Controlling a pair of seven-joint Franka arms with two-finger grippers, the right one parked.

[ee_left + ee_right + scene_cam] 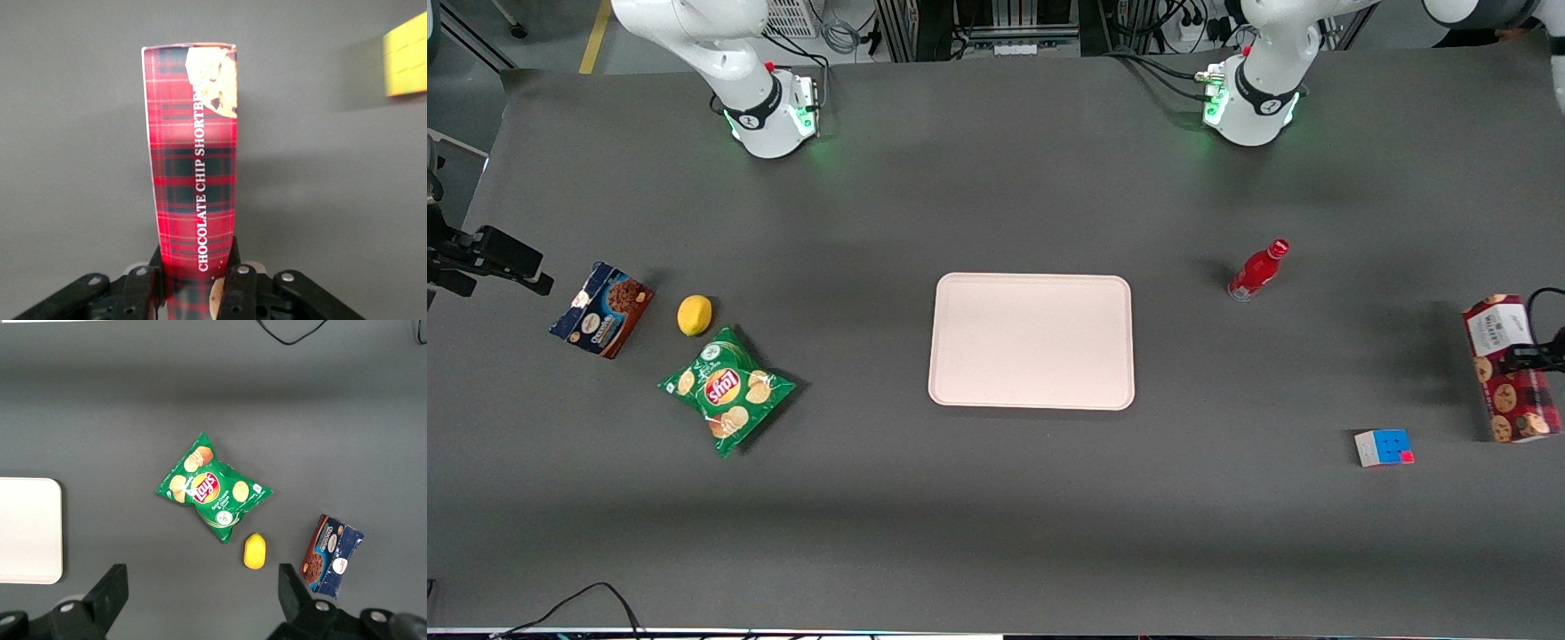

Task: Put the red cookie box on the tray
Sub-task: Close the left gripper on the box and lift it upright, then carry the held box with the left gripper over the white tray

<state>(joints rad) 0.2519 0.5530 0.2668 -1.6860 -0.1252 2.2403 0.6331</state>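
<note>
Things on the gray bench (pixel 996 516) are easy to count: one tray (pixel 1032 341), two cookie boxes, one red bottle (pixel 1258 269), one puzzle cube (pixel 1384 447), one lemon (pixel 695 315) and one green chip bag (pixel 727 389).

The tray is pale pink and flat. It sits in the middle of the bench and holds nothing.

The red cookie box (pixel 1509 369) is at the working arm's end of the bench, well apart from the tray. It is long and narrow, with cookie pictures and a white label end. The tool (pixel 193 283) is near the middle of this box. Its two fingers (pixel 239 280) press on the box's two long sides, so it is gripping the box.

The puzzle cube is near the red cookie box, a bit closer to the front camera. The red bottle stands between the tray and the red cookie box.

The blue-and-brown cookie box (pixel 601 308), the lemon and the chip bag lie close together at the parked arm's end.
</note>
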